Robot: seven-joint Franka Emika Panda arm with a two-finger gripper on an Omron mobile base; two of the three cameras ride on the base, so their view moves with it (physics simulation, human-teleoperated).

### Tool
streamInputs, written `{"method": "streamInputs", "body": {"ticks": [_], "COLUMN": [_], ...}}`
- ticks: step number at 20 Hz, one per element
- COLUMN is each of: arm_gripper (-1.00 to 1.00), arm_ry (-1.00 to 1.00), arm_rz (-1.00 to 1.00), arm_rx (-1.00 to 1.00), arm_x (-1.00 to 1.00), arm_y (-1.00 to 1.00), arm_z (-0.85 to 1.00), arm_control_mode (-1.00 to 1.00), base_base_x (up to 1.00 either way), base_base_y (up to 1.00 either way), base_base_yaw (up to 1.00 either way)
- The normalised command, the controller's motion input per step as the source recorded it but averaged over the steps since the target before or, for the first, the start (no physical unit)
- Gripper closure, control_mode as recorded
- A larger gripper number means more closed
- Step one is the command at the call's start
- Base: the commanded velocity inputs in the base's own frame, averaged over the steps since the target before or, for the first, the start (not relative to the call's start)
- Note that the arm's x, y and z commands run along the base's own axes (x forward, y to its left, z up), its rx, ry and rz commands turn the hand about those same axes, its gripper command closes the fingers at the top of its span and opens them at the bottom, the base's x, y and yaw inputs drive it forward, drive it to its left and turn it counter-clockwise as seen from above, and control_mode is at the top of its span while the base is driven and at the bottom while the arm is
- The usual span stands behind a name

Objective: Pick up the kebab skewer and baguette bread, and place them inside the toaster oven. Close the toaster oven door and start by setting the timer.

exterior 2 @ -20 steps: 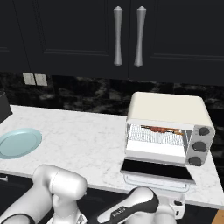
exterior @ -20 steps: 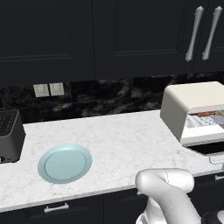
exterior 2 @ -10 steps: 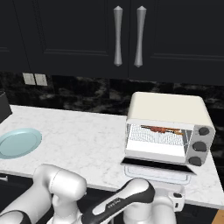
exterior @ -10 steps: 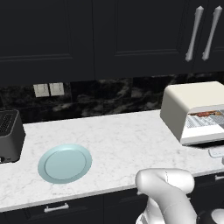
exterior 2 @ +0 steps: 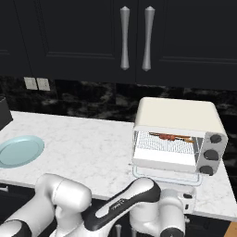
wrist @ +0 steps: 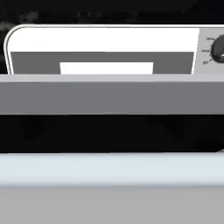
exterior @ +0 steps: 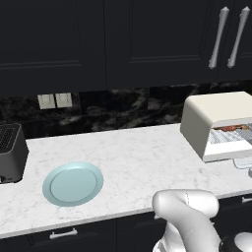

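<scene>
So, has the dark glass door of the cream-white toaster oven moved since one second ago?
Yes. The dark glass door has swung upward toward the cream-white toaster oven; earlier it lay flat over the marble counter.

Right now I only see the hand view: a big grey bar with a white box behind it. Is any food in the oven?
Observer: Yes. In the right base view, the kebab skewer lies on the wire rack inside the toaster oven.
Operator: Is the door shut?
Observer: No. The toaster oven door sits low in front of the oven, and the rack shows in the open front above it.
Operator: What else is on the counter?
Observer: A pale blue plate lies to the left of the oven, well apart from it.
</scene>
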Motion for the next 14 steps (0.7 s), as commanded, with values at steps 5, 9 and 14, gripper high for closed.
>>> {"method": "streamInputs", "body": {"ticks": [5,9,14], "arm_gripper": [-1.00,-1.00,-1.00], "arm_ry": [0.00,0.00,0.01], "arm_rz": [-0.01,0.00,0.00], "arm_rx": [0.00,0.00,0.00], "arm_x": [0.32,0.36,0.46], "arm_y": [0.00,0.00,0.01], "arm_z": [0.64,0.63,0.58], "arm_control_mode": [-1.00,-1.00,-1.00], "base_base_x": [0.00,0.00,0.00], "base_base_y": [0.00,0.00,0.00], "base_base_yaw": [0.00,0.00,0.00]}}
